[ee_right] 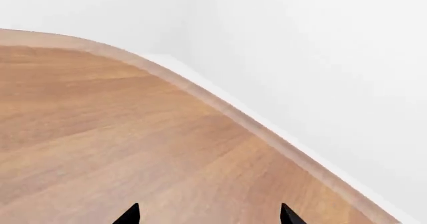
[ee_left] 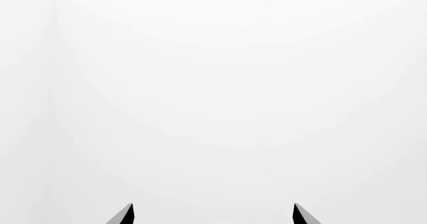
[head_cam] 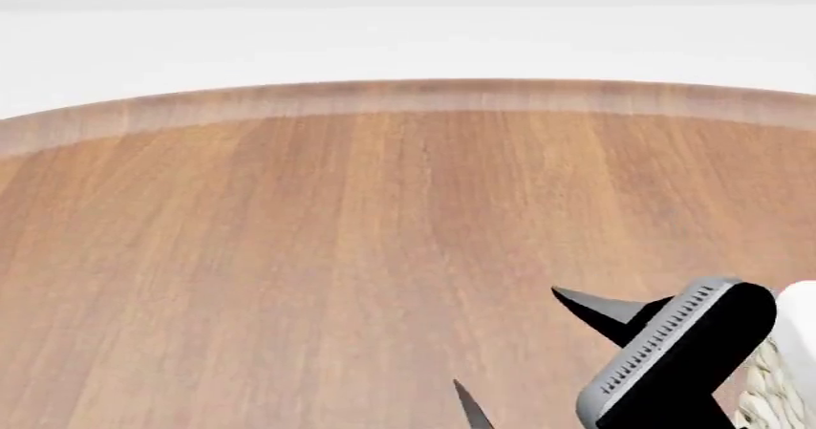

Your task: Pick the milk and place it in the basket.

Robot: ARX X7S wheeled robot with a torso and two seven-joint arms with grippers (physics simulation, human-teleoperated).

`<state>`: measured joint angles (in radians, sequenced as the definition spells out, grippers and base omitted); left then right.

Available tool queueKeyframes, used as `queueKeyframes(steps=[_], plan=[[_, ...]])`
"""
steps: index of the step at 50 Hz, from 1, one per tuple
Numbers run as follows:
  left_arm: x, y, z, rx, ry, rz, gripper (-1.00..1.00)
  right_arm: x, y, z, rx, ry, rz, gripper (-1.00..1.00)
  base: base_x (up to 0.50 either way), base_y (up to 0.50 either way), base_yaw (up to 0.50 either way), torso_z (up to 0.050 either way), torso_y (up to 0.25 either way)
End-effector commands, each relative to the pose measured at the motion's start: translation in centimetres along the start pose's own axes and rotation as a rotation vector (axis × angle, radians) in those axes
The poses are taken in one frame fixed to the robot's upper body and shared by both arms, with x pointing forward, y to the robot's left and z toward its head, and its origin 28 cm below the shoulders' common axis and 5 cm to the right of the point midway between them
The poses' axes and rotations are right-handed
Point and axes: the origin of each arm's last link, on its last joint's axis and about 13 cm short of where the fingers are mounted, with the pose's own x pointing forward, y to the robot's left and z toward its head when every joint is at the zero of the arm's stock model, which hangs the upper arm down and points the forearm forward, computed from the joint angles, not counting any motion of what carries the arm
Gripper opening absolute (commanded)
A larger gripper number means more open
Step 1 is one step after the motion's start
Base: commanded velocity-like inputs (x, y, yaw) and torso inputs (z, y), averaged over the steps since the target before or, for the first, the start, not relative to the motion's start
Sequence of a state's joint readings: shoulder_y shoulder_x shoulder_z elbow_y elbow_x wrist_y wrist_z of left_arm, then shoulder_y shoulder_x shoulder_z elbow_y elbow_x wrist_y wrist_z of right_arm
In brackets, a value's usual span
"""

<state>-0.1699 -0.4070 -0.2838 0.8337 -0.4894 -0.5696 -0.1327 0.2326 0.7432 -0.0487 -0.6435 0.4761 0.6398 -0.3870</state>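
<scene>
The milk is out of view in every frame. Only a sliver of the woven cream basket (head_cam: pixel 769 396) shows, at the head view's bottom right corner behind my right arm. My right gripper (head_cam: pixel 513 351) hovers over the bare wooden table (head_cam: pixel 319 257), open, its two dark fingertips wide apart with nothing between them. Its own wrist view shows the same open gripper (ee_right: pixel 208 215) over bare wood near the table's curved edge (ee_right: pixel 220 107). My left gripper (ee_left: pixel 213 214) is open too, with only a white surface ahead of it; it does not appear in the head view.
The round wooden table ends in a curved far rim (head_cam: pixel 408 95) with white floor or wall beyond it. The black housing of the right arm (head_cam: pixel 676 362) covers the lower right of the head view.
</scene>
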Motion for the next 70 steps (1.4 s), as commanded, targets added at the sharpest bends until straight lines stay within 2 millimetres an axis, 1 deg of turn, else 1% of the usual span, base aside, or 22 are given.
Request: queueKeyframes(steps=[1, 2, 3, 5, 6, 14, 20, 30, 38, 60, 70], plan=[[0.0, 0.2, 0.0, -0.002, -0.009, 0.003, 1.0, 0.6, 0.7, -1.0, -0.001, 0.056, 0.219, 1.0, 0.0, 0.0, 0.0, 0.0, 0.0], [0.0, 0.2, 0.0, -0.002, -0.009, 0.003, 1.0, 0.6, 0.7, -1.0, -0.001, 0.056, 0.219, 1.0, 0.0, 0.0, 0.0, 0.0, 0.0], [0.0, 0.2, 0.0, -0.002, -0.009, 0.005, 1.0, 0.5, 1.1, -1.1, -0.013, 0.054, 0.264, 1.0, 0.0, 0.0, 0.0, 0.0, 0.0], [0.0, 0.2, 0.0, -0.001, -0.01, 0.003, 1.0, 0.5, 1.1, -1.1, -0.011, 0.055, 0.266, 1.0, 0.0, 0.0, 0.0, 0.0, 0.0], [0.0, 0.2, 0.0, -0.001, -0.01, 0.003, 1.0, 0.6, 1.3, -1.2, -0.014, 0.066, 0.302, 1.0, 0.0, 0.0, 0.0, 0.0, 0.0], [0.0, 0.2, 0.0, -0.002, -0.009, 0.003, 1.0, 1.0, 1.8, -1.2, -0.018, 0.097, 0.377, 1.0, 0.0, 0.0, 0.0, 0.0, 0.0], [-0.1, 0.2, 0.0, -0.003, -0.009, 0.003, 1.0, 1.4, 2.2, -1.8, -0.019, 0.124, 0.429, 1.0, 0.0, 0.0, 0.0, 0.0, 0.0], [0.0, 0.1, 0.1, -0.001, -0.01, -0.001, 1.0, 2.3, 2.8, -3.2, -0.017, 0.217, 0.544, 1.0, 0.0, 0.0, 0.0, 0.0, 0.0], [0.0, 0.2, 0.1, -0.001, -0.011, 0.001, 1.0, 2.6, 3.3, -3.5, -0.014, 0.229, 0.601, 1.0, 0.0, 0.0, 0.0, 0.0, 0.0], [0.0, 0.2, 0.1, -0.002, -0.009, 0.0, 1.0, 3.4, 3.8, -3.8, -0.02, 0.23, 0.642, 1.0, 0.0, 0.0, 0.0, 0.0, 0.0], [-0.1, 0.1, -0.1, -0.004, -0.006, -0.003, 1.0, 5.0, 3.6, -4.2, 0.002, 0.222, 0.639, 1.0, 0.0, 0.0, 0.0, 0.0, 0.0]])
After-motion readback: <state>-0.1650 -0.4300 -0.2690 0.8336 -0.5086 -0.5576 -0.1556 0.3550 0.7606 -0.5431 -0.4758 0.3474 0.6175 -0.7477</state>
